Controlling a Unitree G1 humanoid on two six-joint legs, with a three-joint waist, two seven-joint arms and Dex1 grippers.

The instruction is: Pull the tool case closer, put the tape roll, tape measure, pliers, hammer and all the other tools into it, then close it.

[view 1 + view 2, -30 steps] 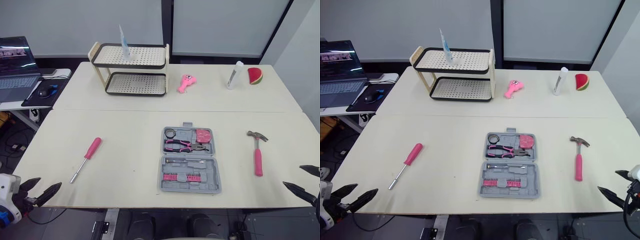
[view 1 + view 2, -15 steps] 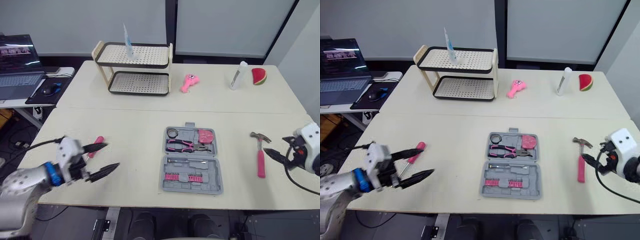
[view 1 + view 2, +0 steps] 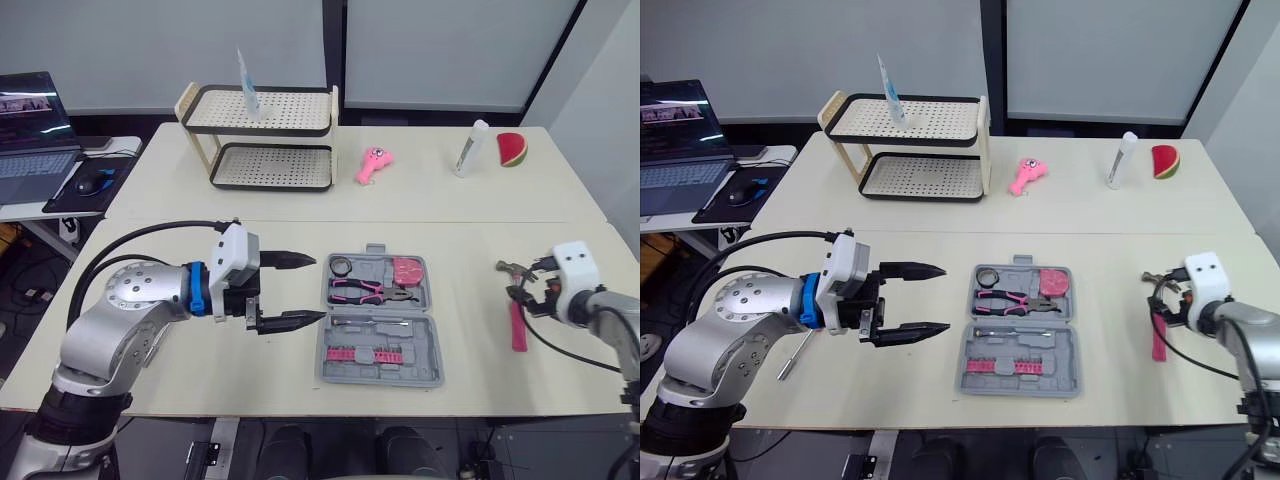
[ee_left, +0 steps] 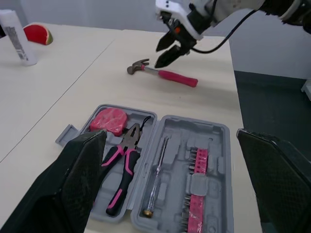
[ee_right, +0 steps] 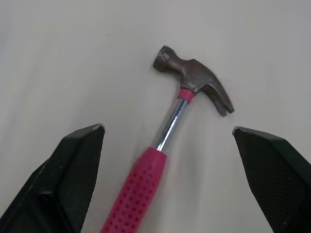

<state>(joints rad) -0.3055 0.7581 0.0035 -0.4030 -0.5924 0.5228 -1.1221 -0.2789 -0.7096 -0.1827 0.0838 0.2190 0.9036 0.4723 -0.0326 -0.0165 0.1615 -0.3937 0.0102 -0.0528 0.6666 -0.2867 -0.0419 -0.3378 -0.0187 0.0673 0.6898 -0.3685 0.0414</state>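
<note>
grey tool case (image 3: pixel 424 349), pink-handled hammer (image 3: pixel 516 328), pink-and-black pliers (image 3: pixel 370 292)

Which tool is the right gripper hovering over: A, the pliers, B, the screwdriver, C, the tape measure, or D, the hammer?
D: the right gripper, open, straddles the shaft of the hammer, which lies outside the tool case.

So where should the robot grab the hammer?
By the pink handle, just below the metal neck, coming straight down from above. The hammer lies flat on the table, so open jaws can straddle that long straight grip. The right gripper hangs open over it.
</note>
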